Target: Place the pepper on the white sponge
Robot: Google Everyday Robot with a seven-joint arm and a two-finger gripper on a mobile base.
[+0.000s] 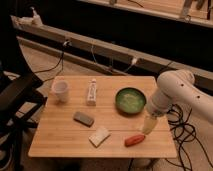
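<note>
- cup [60, 90]: white, upright, far left of the gripper, well apart, toward the table's [55, 145] back-left corner.
- dark grey block [83, 118]: flat, left of the gripper at about the same depth, well apart.
- white tube [91, 92]: left of the gripper and further back, between cup and bowl, cap end pointing to the back edge.
- white sponge [99, 136]: lies flat, skewed to the table edges, left of the gripper and slightly nearer the front edge. Nothing on it.
- green bowl [130, 100]: just behind and a bit left of the gripper, near but apart.
- pepper [134, 140]: lies on the table, not on the sponge, with a bare gap to the sponge on its left. It sits just in front-left of the gripper. Long axis runs roughly left-right, with the right end angled slightly back toward the gripper tip. Can't tell which end is tapered, or whether it touches the gripper.
- gripper [148, 125]: hangs from the white arm [170, 90], pointing down over the front-right part of the table, tip low and close to the pepper's right end. Spread or pressed together: can't tell.
</note>
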